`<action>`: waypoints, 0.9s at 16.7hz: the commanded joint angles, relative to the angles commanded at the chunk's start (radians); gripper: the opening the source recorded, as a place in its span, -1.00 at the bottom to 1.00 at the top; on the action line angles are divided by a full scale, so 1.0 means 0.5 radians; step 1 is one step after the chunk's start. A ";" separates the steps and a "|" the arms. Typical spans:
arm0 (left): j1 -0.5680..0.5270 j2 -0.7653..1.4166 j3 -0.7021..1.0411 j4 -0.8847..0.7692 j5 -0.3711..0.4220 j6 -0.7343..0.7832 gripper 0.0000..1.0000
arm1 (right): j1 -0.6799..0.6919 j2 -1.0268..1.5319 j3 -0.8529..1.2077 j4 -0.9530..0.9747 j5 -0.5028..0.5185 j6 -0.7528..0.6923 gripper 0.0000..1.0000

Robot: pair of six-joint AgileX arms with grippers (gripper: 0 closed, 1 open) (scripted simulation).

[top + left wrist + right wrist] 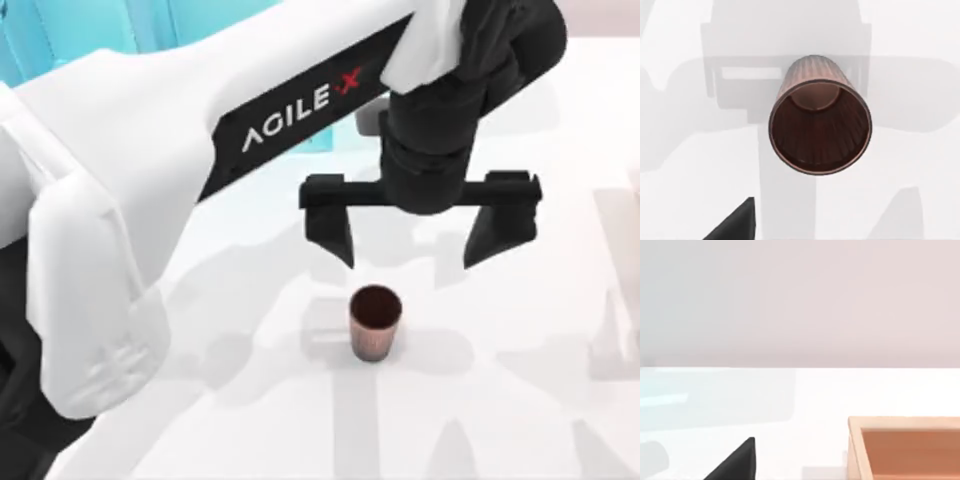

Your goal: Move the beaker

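While spread wide, left gripper (410, 245) hovers above upright beaker (375, 322).

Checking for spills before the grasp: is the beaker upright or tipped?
Upright. The beaker stands on its base on the table, open mouth up; the left wrist view looks into its empty, dark interior.

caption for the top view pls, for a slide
Left gripper, fingers spread wide, hangs above the upright copper-brown beaker on the white table.
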 joint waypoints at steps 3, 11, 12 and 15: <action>0.000 -0.008 -0.204 0.198 0.000 0.003 1.00 | 0.000 0.000 0.000 0.000 0.000 0.000 1.00; -0.004 -0.010 -0.784 0.769 0.000 -0.001 1.00 | 0.000 0.000 0.000 0.000 0.000 0.000 1.00; -0.004 -0.010 -0.784 0.769 0.000 -0.001 1.00 | 0.000 0.000 0.000 0.000 0.000 0.000 1.00; -0.004 -0.010 -0.784 0.769 0.000 -0.001 0.85 | 0.000 0.000 0.000 0.000 0.000 0.000 1.00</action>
